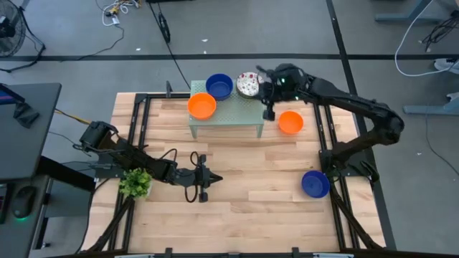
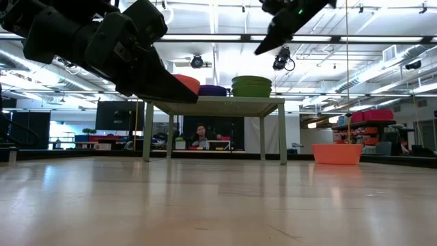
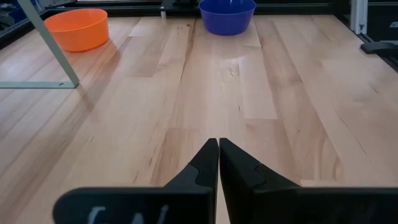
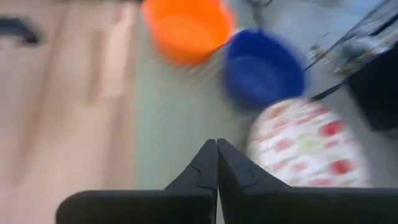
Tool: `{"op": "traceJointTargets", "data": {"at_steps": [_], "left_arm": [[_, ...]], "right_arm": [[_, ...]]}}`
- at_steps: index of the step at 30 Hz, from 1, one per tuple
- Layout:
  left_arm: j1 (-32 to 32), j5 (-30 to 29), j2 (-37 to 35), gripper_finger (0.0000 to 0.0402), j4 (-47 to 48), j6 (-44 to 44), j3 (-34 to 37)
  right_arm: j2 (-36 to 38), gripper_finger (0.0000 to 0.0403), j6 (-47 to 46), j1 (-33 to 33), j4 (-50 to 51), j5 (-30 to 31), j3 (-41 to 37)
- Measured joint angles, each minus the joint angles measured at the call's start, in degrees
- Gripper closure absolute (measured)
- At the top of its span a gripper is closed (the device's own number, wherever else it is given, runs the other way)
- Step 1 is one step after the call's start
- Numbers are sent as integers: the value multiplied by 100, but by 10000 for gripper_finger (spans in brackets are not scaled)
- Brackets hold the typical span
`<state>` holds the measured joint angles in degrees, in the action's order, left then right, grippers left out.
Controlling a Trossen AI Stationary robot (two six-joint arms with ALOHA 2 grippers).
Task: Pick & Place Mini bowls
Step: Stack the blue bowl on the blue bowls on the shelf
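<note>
Three mini bowls rest on top of the mint-green stand at the far side of the table: an orange one, a dark blue one and a white one with red speckles. Another orange bowl sits on the table right of the stand. A second blue bowl sits near the right edge. My right gripper hangs shut and empty above the stand's right part, beside the speckled bowl. My left gripper is shut and empty, low over the table's near-left part.
A small green leafy plant stands at the near left, close beside my left arm. Black frame rails run along the table's left and right sides. Bare wood lies between the stand and the near edge.
</note>
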<state>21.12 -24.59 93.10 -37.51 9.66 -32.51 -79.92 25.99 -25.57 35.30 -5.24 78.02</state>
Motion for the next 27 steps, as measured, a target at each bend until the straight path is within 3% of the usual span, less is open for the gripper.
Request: {"op": "traceJointTargets", "data": {"at_steps": [4, 8, 14, 18, 23, 27], "left_arm": [[0, 138, 0, 385, 6, 21, 0], [0, 191, 0, 385, 4, 23, 0], [0, 191, 0, 385, 6, 23, 0], [0, 191, 0, 385, 4, 23, 0], [-72, 182, 0, 385, -18, -103, 0], [-171, 178, 0, 385, -31, -259, 0]], "right_arm": [[277, 401, -426, 687, 991, 170, -99], [659, 401, -988, 1578, 1239, 631, -799], [1259, 402, -2434, 3162, 1563, 982, -2025], [1326, 402, -3599, 4493, 2431, 1057, -2238], [1141, 393, -5634, 5734, 2541, 572, -2238], [987, 352, -7033, 6380, 2599, 165, -2236]]}}
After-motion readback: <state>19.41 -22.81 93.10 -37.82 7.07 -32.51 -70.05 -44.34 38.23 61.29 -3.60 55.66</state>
